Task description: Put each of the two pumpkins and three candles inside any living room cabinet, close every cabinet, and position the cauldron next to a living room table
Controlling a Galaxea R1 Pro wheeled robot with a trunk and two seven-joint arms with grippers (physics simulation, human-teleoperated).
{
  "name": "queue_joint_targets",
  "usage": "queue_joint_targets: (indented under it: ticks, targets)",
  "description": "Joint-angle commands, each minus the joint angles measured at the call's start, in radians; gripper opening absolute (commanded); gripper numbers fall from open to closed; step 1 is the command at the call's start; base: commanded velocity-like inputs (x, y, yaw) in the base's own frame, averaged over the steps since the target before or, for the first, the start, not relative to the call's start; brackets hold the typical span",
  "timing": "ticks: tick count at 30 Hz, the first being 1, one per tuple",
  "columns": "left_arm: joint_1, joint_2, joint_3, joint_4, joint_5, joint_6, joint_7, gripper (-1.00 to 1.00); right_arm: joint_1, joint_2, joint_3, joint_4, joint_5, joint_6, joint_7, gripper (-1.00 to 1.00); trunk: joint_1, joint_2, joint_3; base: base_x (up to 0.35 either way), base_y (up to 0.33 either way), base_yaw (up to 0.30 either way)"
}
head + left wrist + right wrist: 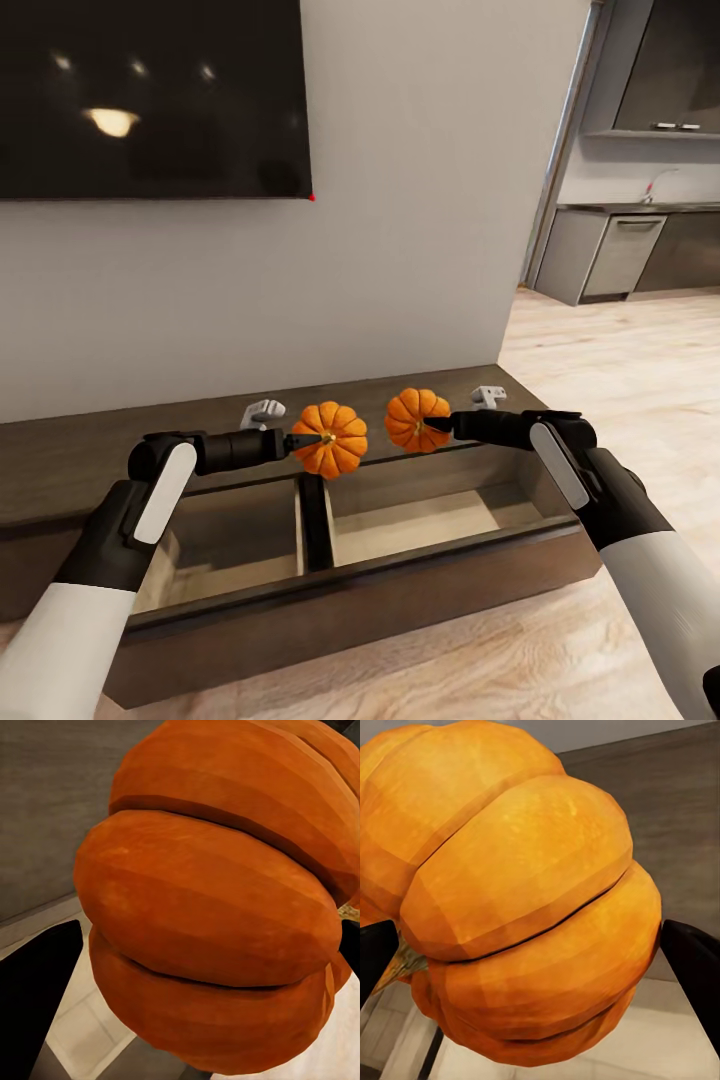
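1. Left tool (300, 440) is clamped on the left pumpkin (331, 439), holding it in the air above the open cabinet (340, 590); in the left wrist view this pumpkin (217, 907) looms close, with one dark finger (34, 982) at its side.
2. Right tool (432, 425) grips the right pumpkin (415, 419) in the same way, the two pumpkins near each other but apart, both over the cabinet's top edge.
3. In the right wrist view the pumpkin (517, 900) sits between two dark fingers (694, 967), its brownish stem (401, 964) poking out beside one of them.
4. Below the pumpkins the cabinet's two drawers stand pulled out, showing pale wood insides; the left drawer (225, 545) and right drawer (420, 520) are split by a dark divider.
5. Two small white parts of my arms show against the cabinet top.
6. A dark television (150, 95) hangs on the grey wall above, and kitchen cupboards (620, 250) show at the far right.
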Motion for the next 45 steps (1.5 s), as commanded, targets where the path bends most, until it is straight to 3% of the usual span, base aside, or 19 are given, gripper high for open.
queue_joint_targets:
  ticks: [1, 10, 45]
  targets:
    - [-0.001, 0.0, -0.001, 0.0, -0.004, 0.003, -0.005, -1.0, -0.001, -0.001, 0.001, -0.001, 0.0, 0.003, 0.003, -1.0, 0.0, 0.0, -0.001, 0.041, -0.036, 0.001]
    - [-0.001, -0.001, -0.001, -0.001, -0.005, 0.002, -0.006, -1.0, -0.001, -0.001, 0.001, -0.001, 0.0, 0.003, 0.003, -1.0, 0.0, 0.0, -0.001, 0.218, -0.057, 0.0]
    - [-0.001, -0.002, -0.003, -0.016, -0.005, 0.003, -0.005, -1.0, -0.001, -0.001, 0.001, 0.001, 0.002, 0.005, 0.007, -1.0, 0.0, 0.0, -0.001, 0.054, -0.011, 0.031]
